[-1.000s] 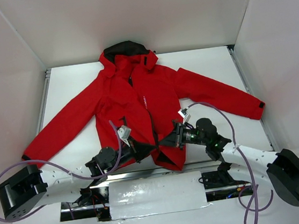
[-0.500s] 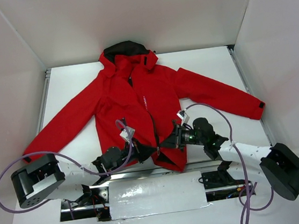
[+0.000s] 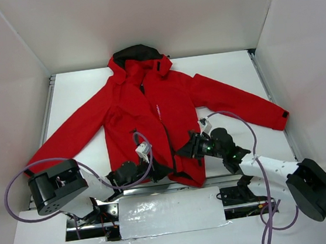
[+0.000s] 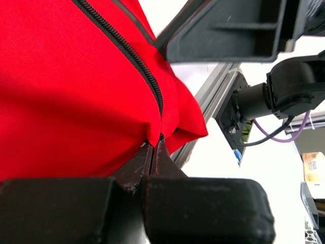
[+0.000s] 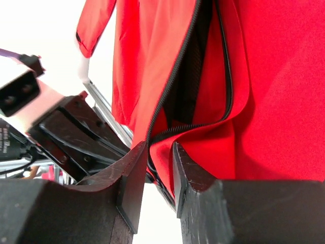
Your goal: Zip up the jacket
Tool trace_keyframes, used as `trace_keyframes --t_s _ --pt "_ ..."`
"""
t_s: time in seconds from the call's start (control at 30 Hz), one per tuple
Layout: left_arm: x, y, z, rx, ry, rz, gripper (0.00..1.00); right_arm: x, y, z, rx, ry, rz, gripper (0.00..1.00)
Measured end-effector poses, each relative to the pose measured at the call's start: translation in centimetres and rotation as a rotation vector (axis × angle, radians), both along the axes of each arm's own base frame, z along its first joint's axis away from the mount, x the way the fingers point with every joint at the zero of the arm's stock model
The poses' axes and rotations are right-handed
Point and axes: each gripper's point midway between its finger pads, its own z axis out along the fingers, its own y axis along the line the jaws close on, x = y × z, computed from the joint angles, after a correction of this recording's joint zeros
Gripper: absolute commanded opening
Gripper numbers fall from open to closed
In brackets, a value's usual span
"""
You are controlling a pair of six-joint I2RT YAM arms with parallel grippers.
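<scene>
Red jacket (image 3: 143, 103); left claw (image 4: 154, 147) clamped on its hem (image 4: 170, 129), right claw (image 5: 157, 155) parted beside the zipper (image 5: 172, 96); best to hold hem taut while pulling

The left arm (image 3: 55, 186) is lying low along the near edge, its elbow folded outward and its forearm reaching inward toward the centre. The left wrist (image 3: 125, 174) is sitting nearly level. The left gripper (image 4: 154, 145) is pressing its fingers (image 4: 134, 165) fully together, pinching the bottom hem of the jacket (image 4: 66, 91) at the tips.

The right arm (image 3: 271, 167) is extending from its outer elbow inward and slightly forward. The right wrist (image 3: 215, 142) is angling toward the opposite gripper. The right gripper (image 5: 159, 152) is holding its jaws a narrow gap apart, tips pointing at the left gripper and standing just beside it.
</scene>
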Motion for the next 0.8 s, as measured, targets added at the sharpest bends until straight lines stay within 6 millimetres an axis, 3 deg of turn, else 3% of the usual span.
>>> trace_keyframes --t_s 0.1,0.27,0.53,0.57,0.7,0.8 --pt "-0.2 -0.2 -0.2 -0.004 0.007 -0.013 0.00 0.2 -0.1 0.5 0.000 -0.020 -0.010 0.36" --pt "-0.4 -0.3 0.0 -0.015 0.012 -0.021 0.00 -0.1 -0.5 1.2 -0.006 -0.041 -0.012 0.48" --pt "-0.6 -0.4 0.1 -0.022 0.025 -0.033 0.00 -1.6 -0.8 4.7 -0.015 -0.121 -0.015 0.58" --pt "-0.6 -0.4 0.1 -0.022 0.026 -0.035 0.00 -1.9 -1.0 4.6 -0.021 -0.117 -0.019 0.67" --pt "-0.7 -0.5 0.1 -0.022 0.027 -0.043 0.00 -3.4 -1.1 3.5 -0.052 -0.078 -0.001 0.67" --pt "-0.7 -0.7 0.3 -0.027 0.025 -0.045 0.00 -5.7 -0.6 1.3 -0.067 -0.020 0.052 0.64"
